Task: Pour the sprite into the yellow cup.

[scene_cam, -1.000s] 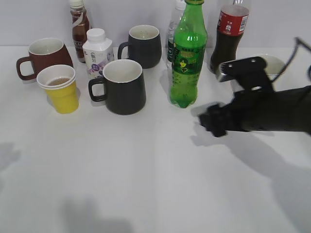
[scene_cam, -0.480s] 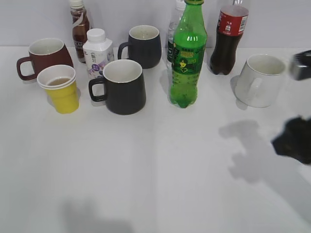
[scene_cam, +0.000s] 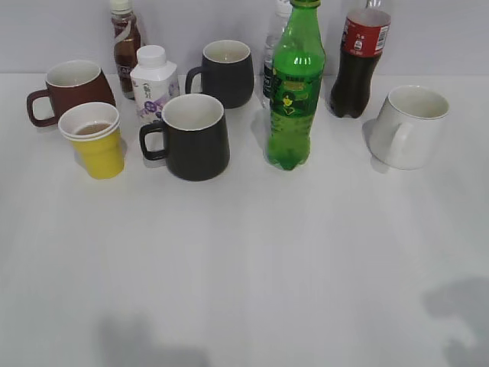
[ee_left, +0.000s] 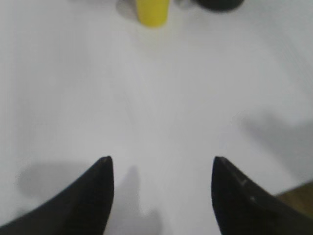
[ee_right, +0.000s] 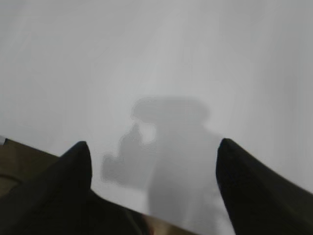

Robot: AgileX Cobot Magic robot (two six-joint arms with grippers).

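Note:
The sprite [scene_cam: 295,92], a tall green bottle with a green-and-yellow label, stands upright at the back middle of the white table. The yellow cup [scene_cam: 95,140] stands at the left with brownish liquid inside; its lower part also shows at the top of the left wrist view [ee_left: 152,12]. Neither arm shows in the exterior view. My left gripper [ee_left: 161,164] is open and empty over bare table, well short of the cup. My right gripper [ee_right: 154,149] is open and empty above the table's front edge.
A dark red mug [scene_cam: 70,89], two black mugs [scene_cam: 191,136] [scene_cam: 225,73], a white milk bottle [scene_cam: 153,82], a brown drink bottle [scene_cam: 125,42], a clear water bottle [scene_cam: 272,46], a cola bottle [scene_cam: 359,61] and a white mug [scene_cam: 412,126] stand along the back.
The right arm, which reached in beside the sprite, has drawn back to the right and out of the exterior view. The white mug it hid now shows. The bottles and cups have not moved.

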